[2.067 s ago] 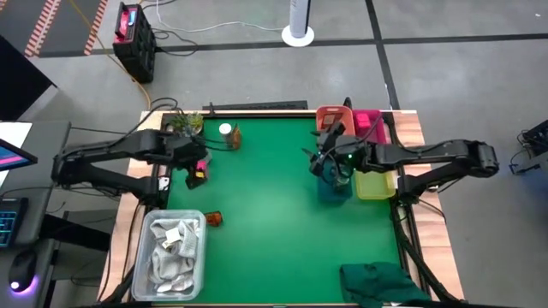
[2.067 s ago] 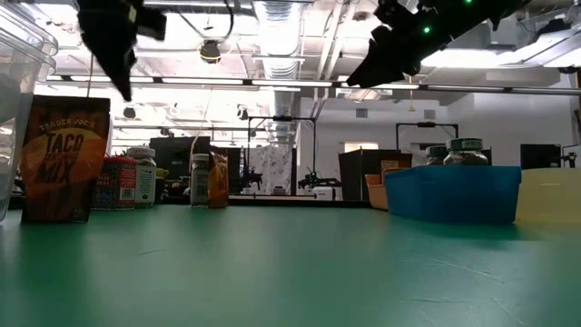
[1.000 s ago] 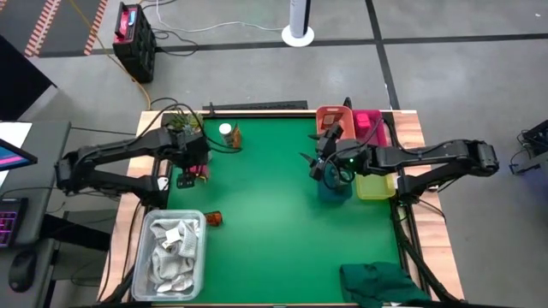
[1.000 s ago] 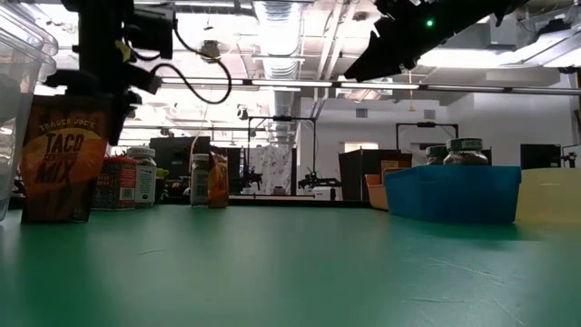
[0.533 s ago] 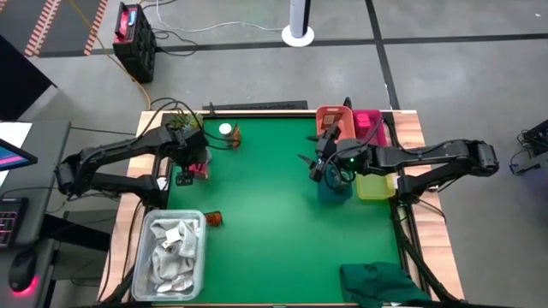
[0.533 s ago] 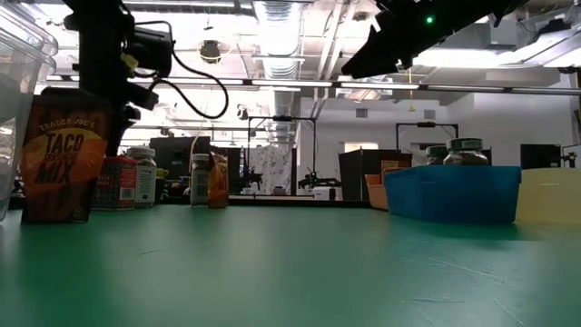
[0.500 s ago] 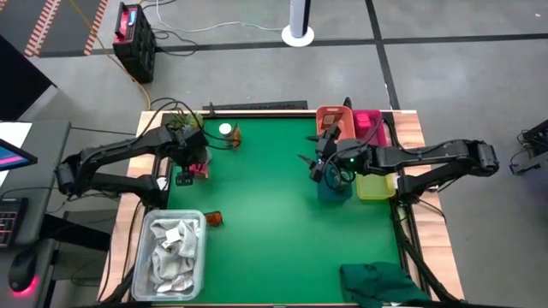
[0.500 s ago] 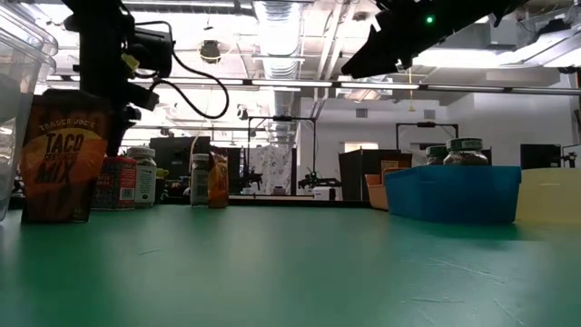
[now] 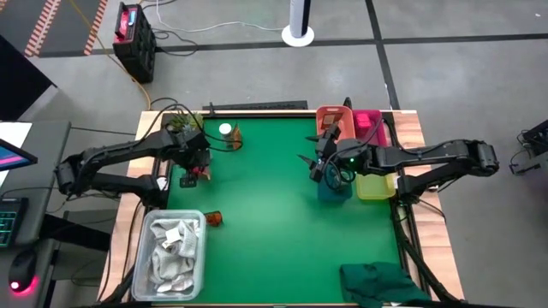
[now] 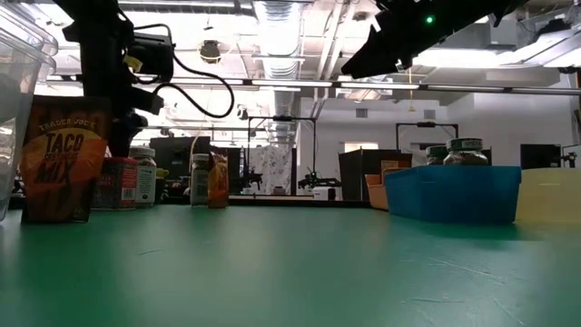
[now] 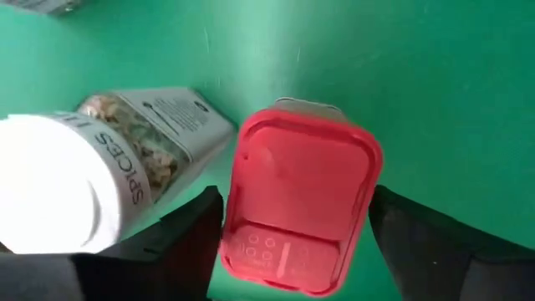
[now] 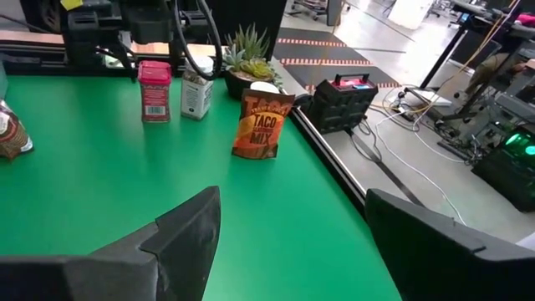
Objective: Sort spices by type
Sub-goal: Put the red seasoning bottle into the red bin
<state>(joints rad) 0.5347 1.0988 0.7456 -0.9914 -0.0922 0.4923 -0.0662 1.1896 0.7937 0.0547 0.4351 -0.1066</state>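
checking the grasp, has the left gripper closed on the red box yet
No: in the left wrist view the fingers stand apart either side of the red box.

- Counter (image 9: 265,214): solid green top, pale wood border.
- Spice tin (image 11: 297,201): red-pink lid, plain; red label seen in the right wrist view (image 12: 154,90).
- Spice jar (image 11: 100,180): white cap, white label with dark lettering, clear wall showing green-tan flakes.
- Taco mix packet (image 10: 64,159): orange-brown, white and orange lettering; a second one (image 12: 261,125) is alike.
- Bins along the counter's right edge: blue bin (image 10: 451,193), yellow bin (image 9: 375,185), orange bin (image 9: 329,120), pink bin (image 9: 368,125).
- Plant (image 12: 252,52): spiky green.
- Rags (image 9: 171,248): white, in a clear tub.
- Cloth (image 9: 381,282): dark green.
- Left tool (image 11: 292,242), right tool (image 12: 288,234): dark.
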